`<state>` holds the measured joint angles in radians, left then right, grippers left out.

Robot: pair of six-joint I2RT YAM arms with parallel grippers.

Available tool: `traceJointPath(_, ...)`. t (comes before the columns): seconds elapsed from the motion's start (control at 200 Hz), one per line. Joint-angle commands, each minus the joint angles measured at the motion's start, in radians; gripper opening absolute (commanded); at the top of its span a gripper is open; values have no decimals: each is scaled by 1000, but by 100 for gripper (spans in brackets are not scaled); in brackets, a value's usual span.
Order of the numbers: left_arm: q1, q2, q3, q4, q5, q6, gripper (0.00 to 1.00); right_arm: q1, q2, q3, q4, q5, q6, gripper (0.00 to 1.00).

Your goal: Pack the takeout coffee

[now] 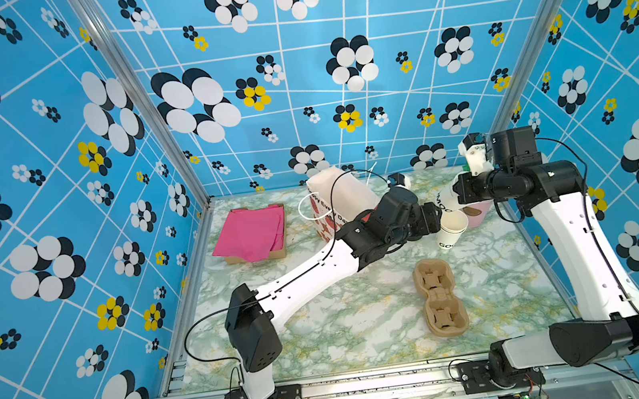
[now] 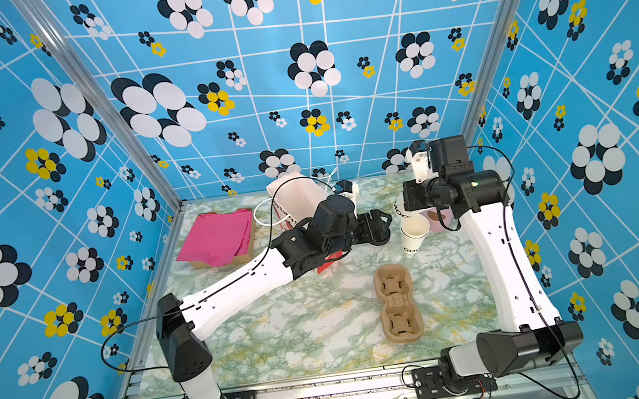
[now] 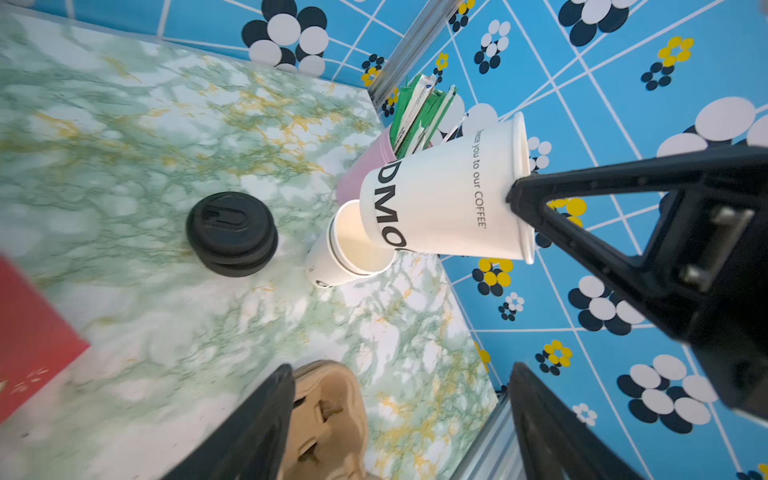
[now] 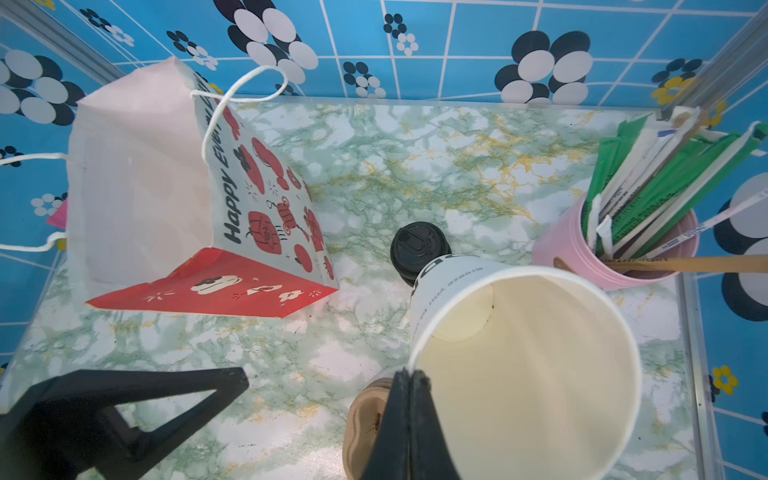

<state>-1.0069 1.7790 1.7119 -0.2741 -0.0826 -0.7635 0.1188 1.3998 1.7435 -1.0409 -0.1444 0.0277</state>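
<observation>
The takeout coffee is out of view; no lidded cup shows. My right gripper is shut on the rim of a lidless white paper cup with black lettering, held tilted above a stack of the same cups on the table. In both top views that held cup hangs over the stack. My left gripper is open and empty, just left of the cups. A small stack of loose black lids sits on the table beside the cups.
A white and red paper bag stands upright at the back. A brown pulp cup carrier lies in the front middle. A pink holder of straws and stirrers stands back right. Pink napkins fill a cardboard tray back left.
</observation>
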Motion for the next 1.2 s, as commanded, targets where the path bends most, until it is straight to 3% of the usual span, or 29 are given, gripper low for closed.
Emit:
traceJointPath(0.0, -25, -144, -121, -63, -77, 139, 85, 69, -40, -30, 5, -28, 36, 0)
traceJointPath(0.285, -70, -492, -437, -179, -138, 317, 93, 260, -53, -92, -25, 28, 26, 0)
traceJointPath(0.485, -78, -687, -641, -89, -105, 346, 99, 380, -98, -229, 0, 37, 11, 0)
traceJointPath(0.82, -77, -840, -894, 194, -86, 496, 99, 588, -148, -440, 110, 8, -122, 0)
traceJointPath(1.005, -76, -861, -902, 166, -78, 583, 99, 688, -107, -486, 166, 10, -199, 0)
traceJointPath(1.194, -73, -891, -935, 171, -144, 569, 99, 761, -38, -531, 247, 6, -230, 0)
